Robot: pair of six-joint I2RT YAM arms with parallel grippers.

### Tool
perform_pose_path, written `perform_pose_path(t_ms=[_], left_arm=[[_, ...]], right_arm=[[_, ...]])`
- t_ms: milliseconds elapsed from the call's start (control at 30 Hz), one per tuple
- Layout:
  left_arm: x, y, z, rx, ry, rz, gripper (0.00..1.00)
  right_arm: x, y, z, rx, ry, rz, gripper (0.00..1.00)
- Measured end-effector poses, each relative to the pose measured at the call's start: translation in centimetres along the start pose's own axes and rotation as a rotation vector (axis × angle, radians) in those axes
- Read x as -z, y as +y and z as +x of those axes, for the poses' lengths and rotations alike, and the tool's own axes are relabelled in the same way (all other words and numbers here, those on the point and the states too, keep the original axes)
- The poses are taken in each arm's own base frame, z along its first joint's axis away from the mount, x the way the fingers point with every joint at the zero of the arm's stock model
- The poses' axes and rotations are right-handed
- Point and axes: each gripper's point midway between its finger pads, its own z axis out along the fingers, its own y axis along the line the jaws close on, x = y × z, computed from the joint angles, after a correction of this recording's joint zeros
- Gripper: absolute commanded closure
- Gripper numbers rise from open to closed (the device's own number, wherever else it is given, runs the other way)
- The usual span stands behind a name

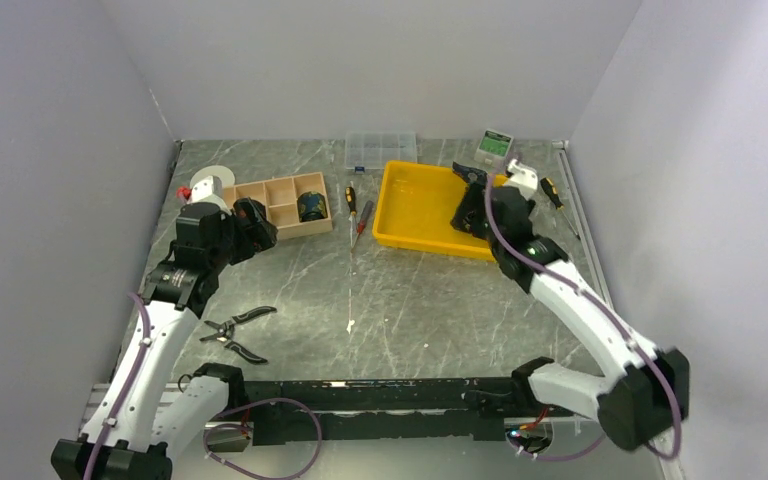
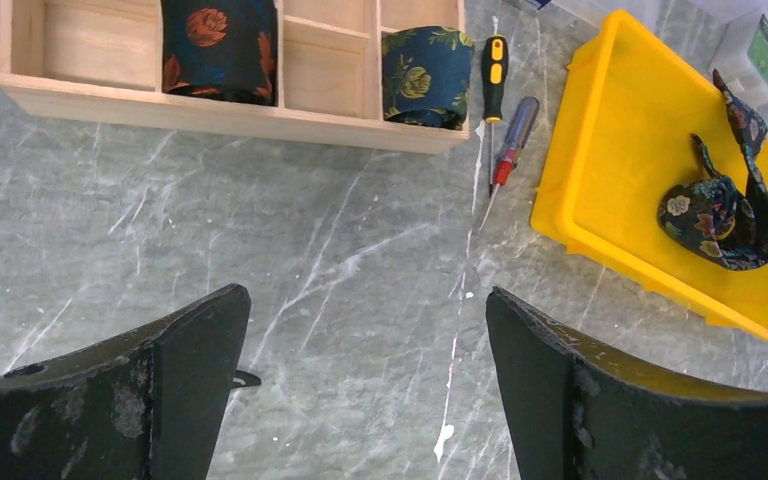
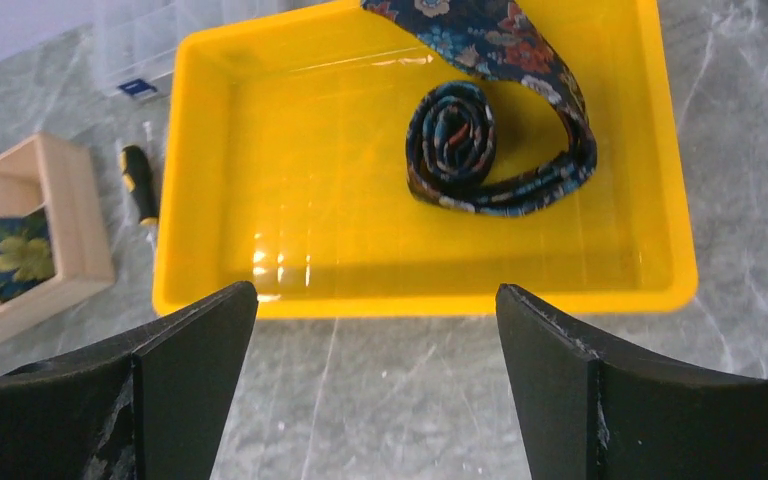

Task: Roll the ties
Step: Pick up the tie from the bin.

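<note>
One rolled tie [image 1: 310,207] shows from above in the end compartment of the wooden box [image 1: 282,192]. The left gripper [image 1: 256,226] hangs near the other end of the box, and the right gripper [image 1: 468,208] hangs over the yellow tray [image 1: 410,205] and hides what lies there. From the left wrist, the left jaws stand wide apart and empty above the table [image 2: 340,220]. A second rolled tie [image 2: 220,45] stands in the box with one empty compartment between it and the first, and the half-rolled tie [image 2: 720,215] lies inside the tray, well apart from this gripper. From the right wrist, the right jaws are also released and hold nothing, just before the near wall of the tray. The coil lies flat with its spiral face up. Its tail curves round the right side of the coil and runs away toward the far rim, so the long axis of the unrolled part goes from near to far, with the wide end pointing away. The coil looks loose: a pull on the tail, or a pinch from one side only, would probably unwind it. The smooth tray floor may let it slide, and the wall may block a finger.
</note>
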Motion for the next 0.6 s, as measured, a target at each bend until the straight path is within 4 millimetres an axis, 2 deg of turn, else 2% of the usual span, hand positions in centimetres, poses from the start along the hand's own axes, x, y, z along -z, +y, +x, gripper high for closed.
perform_pose_path(t_ms=[100, 233, 400, 600], left_arm=[[0.1, -0.4, 0.0, -0.005, 0.000, 0.014, 0.06], [-0.2, -0.5, 0.4, -0.008, 0.019, 0.018, 0.06], [-0.2, -0.8, 0.7, -0.009, 0.030, 0.032, 0.06], [-0.1, -1.4, 0.9, -0.011, 0.044, 0.065, 0.06]], right_arm=[[-3.4, 0.9, -0.3, 0.056, 0.029, 0.054, 0.07], [-8.0, 1.2, 1.0, 0.130, 0.100, 0.121, 0.07], [-13.1, -0.8, 4.0, 0.179, 0.211, 0.216, 0.09], [-16.4, -3.2, 7.4, 0.221, 0.326, 0.289, 0.12]])
